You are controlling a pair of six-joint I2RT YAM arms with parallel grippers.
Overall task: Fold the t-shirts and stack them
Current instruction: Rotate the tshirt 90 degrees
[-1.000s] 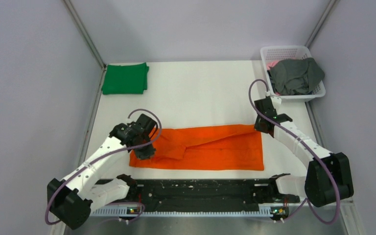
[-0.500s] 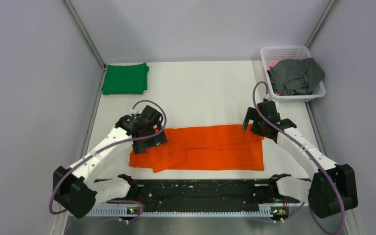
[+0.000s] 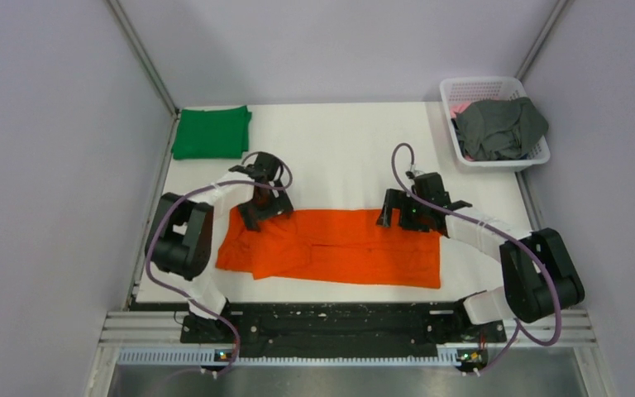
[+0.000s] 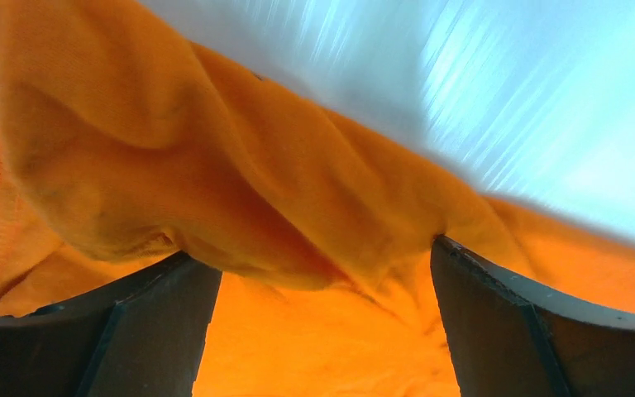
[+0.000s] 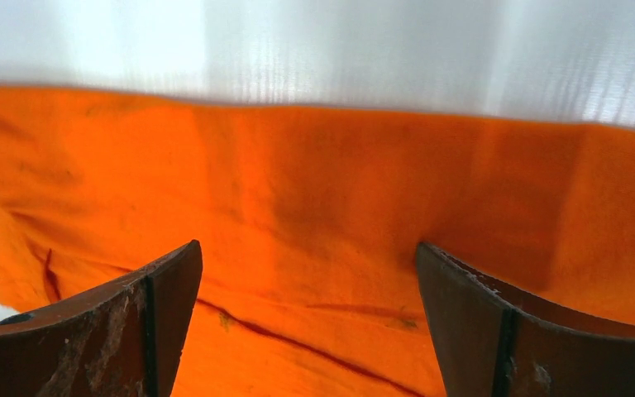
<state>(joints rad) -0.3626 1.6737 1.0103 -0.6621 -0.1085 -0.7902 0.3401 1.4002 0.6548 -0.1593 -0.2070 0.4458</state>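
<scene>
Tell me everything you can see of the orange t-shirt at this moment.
The orange t-shirt is bright, soft knit cloth, lying on the white table folded into a long band, a sleeve flap doubled over at its left end. Both pincers are open at its far edge: the left pincer straddles a raised wrinkle, the right pincer flat cloth.

Both wrist views cut the orange shirt (image 4: 215, 165) off at their edges and the fingers (image 5: 132, 331) at the bottom. The counter (image 4: 504, 99) in the left wrist view is blurred to streaks. The grey shirt (image 3: 500, 128) hides most of a pink cloth (image 3: 460, 108)
</scene>
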